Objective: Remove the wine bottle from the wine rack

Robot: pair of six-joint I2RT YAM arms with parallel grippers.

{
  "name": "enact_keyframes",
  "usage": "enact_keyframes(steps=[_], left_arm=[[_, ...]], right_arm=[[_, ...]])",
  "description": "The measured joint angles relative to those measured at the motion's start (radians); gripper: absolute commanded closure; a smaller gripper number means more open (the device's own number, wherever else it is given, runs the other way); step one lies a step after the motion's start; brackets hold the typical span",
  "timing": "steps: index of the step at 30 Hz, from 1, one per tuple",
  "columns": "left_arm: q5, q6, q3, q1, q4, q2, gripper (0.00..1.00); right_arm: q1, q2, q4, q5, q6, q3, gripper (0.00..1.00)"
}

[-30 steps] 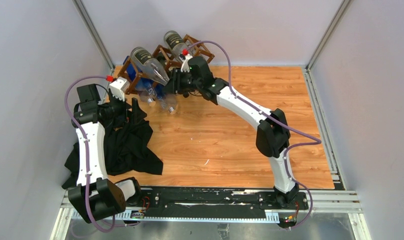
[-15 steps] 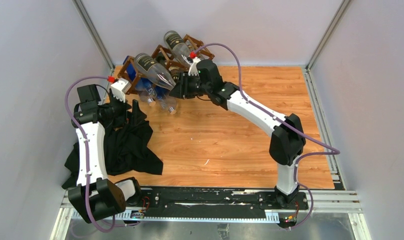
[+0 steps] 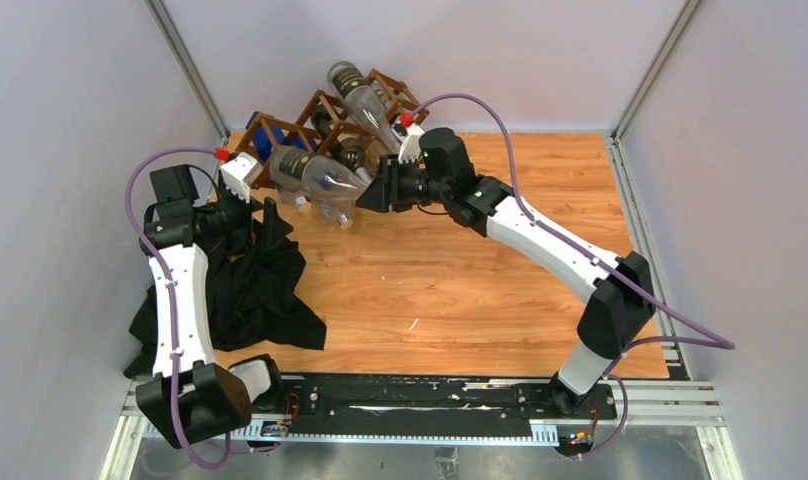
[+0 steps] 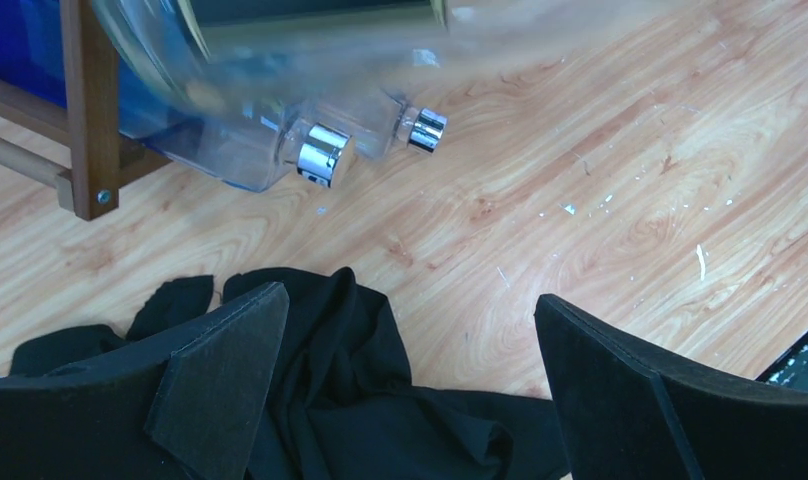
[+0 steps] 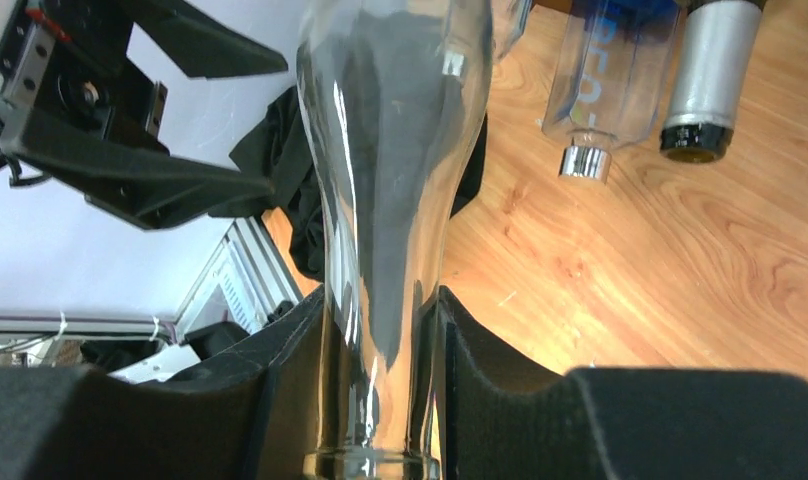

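The dark brown lattice wine rack (image 3: pixel 280 128) stands at the table's back left. My right gripper (image 3: pixel 368 190) is shut on the neck of a clear glass wine bottle (image 3: pixel 315 172), held in front of the rack and above the table. In the right wrist view the bottle's neck (image 5: pixel 380 330) sits between both pads. Another clear bottle (image 3: pixel 357 92) lies in an upper cell. Clear bottles (image 4: pixel 280 150) with silver caps lie low in the rack. My left gripper (image 4: pixel 410 390) is open and empty over black cloth (image 4: pixel 360 420), beside the rack's left end.
A heap of black cloth (image 3: pixel 250 285) lies at the left of the wooden table (image 3: pixel 460 290). A blue bottle (image 3: pixel 265 148) shows in the rack's left part. Grey walls stand on three sides. A black rail (image 3: pixel 410 395) runs along the near edge.
My right gripper has drawn the clear bottle out of the rack, toward the front and right, and has risen a little. The right arm has pulled back a little. The left arm has hardly moved.
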State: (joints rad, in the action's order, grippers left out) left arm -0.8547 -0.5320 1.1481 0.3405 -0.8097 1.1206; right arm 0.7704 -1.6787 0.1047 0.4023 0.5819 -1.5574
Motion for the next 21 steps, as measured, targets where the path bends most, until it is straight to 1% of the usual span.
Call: enact_keyframes(steps=[11, 18, 21], left_arm=[[0.021, -0.069, 0.011, -0.074, -0.001, -0.057, 0.0], [0.037, -0.113, -0.02, -0.107, -0.002, -0.112, 0.0], [0.037, -0.13, -0.04, -0.108, -0.005, -0.124, 0.0]], right_arm=[[0.016, 0.146, 0.093, 0.041, -0.058, 0.071, 1.0], [0.016, 0.238, 0.035, 0.047, -0.055, 0.069, 1.0], [0.016, 0.247, 0.035, 0.046, -0.056, 0.07, 1.0]])
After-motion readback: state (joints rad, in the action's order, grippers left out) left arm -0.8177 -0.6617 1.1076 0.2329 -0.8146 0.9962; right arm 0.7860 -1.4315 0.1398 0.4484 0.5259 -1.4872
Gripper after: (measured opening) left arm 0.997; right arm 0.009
